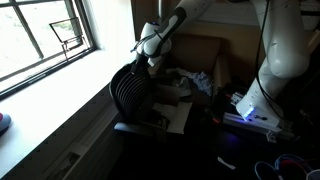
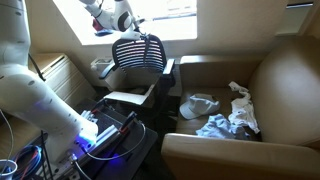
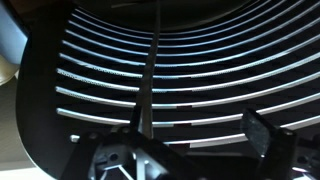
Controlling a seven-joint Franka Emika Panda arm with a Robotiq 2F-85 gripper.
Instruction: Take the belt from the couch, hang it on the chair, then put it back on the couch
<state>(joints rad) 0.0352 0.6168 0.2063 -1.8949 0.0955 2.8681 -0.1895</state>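
Gripper (image 3: 185, 146): wrist view shows the two fingers (image 3: 265, 136) spread wide with nothing pinched between them, so it is released. In both exterior views the gripper (image 1: 148, 50) (image 2: 126, 22) hangs at the top edge of the chair backrest (image 1: 130, 92) (image 2: 140, 54); contact cannot be confirmed. A thin dark strip (image 3: 150, 70) runs down the middle of the slatted backrest; whether it is the belt or a chair rib cannot be told. On the couch (image 2: 285, 75) seat lie crumpled cloths (image 2: 235, 120); the belt cannot be made out among them.
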